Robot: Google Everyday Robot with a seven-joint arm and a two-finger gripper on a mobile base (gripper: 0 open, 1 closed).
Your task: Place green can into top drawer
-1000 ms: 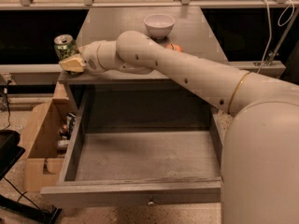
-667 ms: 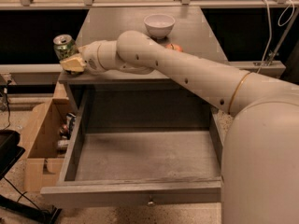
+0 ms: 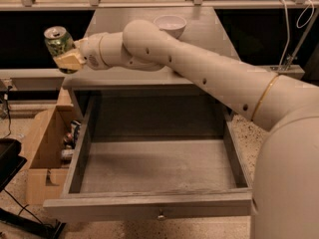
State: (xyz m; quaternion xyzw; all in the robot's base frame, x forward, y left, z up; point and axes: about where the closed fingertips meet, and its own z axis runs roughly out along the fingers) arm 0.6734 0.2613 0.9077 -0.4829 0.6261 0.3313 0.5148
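The green can, mottled green and white with a silver top, is held in the air past the left edge of the grey counter. My gripper is shut on the green can, its tan fingers wrapped round the can's lower half, and the can leans a little. The top drawer is pulled out wide below and to the right of the can. Its grey inside is bare, and its front panel with a small metal knob faces the camera.
A white bowl stands on the counter top behind my arm. A tan cardboard box with several small items sits on the floor left of the drawer. A dark object is at the far left.
The can and my gripper have risen a little and shifted slightly left, up off the counter's left front corner. The drawer has stayed open.
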